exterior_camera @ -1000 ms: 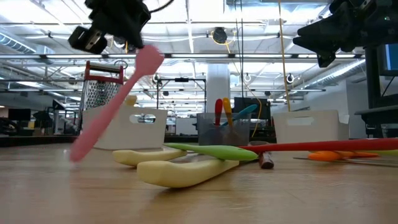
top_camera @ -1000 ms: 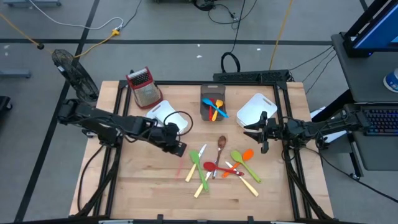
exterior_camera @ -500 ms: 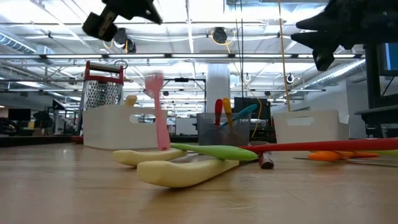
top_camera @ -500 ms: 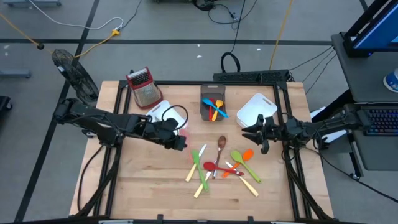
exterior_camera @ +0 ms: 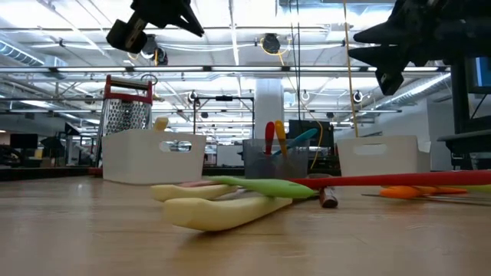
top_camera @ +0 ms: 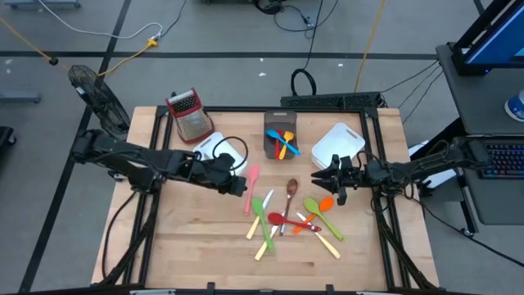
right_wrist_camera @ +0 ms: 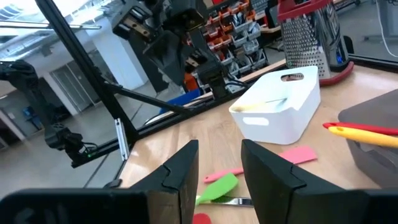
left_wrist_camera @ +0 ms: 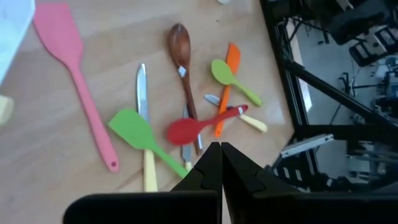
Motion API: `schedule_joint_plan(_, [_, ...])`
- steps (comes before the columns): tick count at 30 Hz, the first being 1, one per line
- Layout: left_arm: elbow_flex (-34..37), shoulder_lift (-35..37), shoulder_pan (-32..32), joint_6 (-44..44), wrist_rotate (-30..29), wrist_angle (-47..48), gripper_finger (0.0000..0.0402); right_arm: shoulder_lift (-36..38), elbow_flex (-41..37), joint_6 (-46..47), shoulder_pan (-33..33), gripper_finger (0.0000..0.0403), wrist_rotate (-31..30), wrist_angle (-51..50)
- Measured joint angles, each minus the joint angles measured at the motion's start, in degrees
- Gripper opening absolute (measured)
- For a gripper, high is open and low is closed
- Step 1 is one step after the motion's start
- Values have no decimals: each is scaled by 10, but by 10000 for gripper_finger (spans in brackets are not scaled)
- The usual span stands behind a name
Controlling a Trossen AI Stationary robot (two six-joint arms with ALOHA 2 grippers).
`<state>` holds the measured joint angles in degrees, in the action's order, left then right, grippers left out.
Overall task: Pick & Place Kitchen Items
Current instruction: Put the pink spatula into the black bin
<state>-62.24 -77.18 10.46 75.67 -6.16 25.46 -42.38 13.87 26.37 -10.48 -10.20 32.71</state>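
Several kitchen items lie in a loose pile (top_camera: 291,217) mid-table: green spatula (left_wrist_camera: 134,127), knife (left_wrist_camera: 142,87), wooden spoon (left_wrist_camera: 180,53), red spoon (left_wrist_camera: 193,127), green spoon (left_wrist_camera: 227,74) and orange spatula (left_wrist_camera: 231,62). A pink spatula (top_camera: 250,187) lies flat on the wood left of the pile, also in the left wrist view (left_wrist_camera: 74,74). My left gripper (top_camera: 237,185) hovers shut just left of it, holding nothing. My right gripper (top_camera: 327,182) hangs open and level at the pile's right, above the table.
A white bin (top_camera: 219,152) sits behind my left gripper and another (top_camera: 337,146) behind my right. A grey bin (top_camera: 281,135) at the far middle holds several utensils. A red-topped grater (top_camera: 190,115) stands far left. Bare wood lies along the near edge.
The pink spatula hung tilted below my left gripper, dropped upright, and now lies flat on the table. My left gripper has drawn up and slightly toward the far edge. My right gripper has gone toward the table's left, nearer the pile, and rolled a little.
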Motion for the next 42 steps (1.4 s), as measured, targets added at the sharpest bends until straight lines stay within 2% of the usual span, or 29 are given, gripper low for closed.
schedule_joint_plan(7, [0, -21, -5, -1, -71, -1, 1, -1, 0, 0, 0, 114, 0, 5])
schedule_joint_plan(12, [0, -66, -12, -1, -81, -43, 23, -1, 0, 0, 0, 114, 0, 5])
schedule_joint_plan(15, [0, -107, -15, -2, -73, -98, 59, -1, 0, 0, 0, 114, 0, 5])
schedule_joint_plan(20, [0, -160, -16, -36, -71, -164, 143, -1, 0, 0, 0, 114, 0, 5])
schedule_joint_plan(24, [0, -197, -16, -44, -86, -216, 210, -1, 0, 0, 0, 114, 0, 5])
schedule_joint_plan(27, [-4, -218, -16, -78, -108, -245, 243, -1, 0, -2, 0, 114, 0, 5])
schedule_joint_plan(32, [-65, -239, -17, -196, -133, -203, 251, -1, 0, -2, 0, 114, -1, 4])
schedule_joint_plan(38, [-206, -285, -22, -353, -148, 32, 234, -1, 0, -1, 0, 114, -1, 4])
schedule_joint_plan(42, [-272, -331, -35, -405, -125, 116, 232, -1, 0, -1, 0, 114, -2, 5])
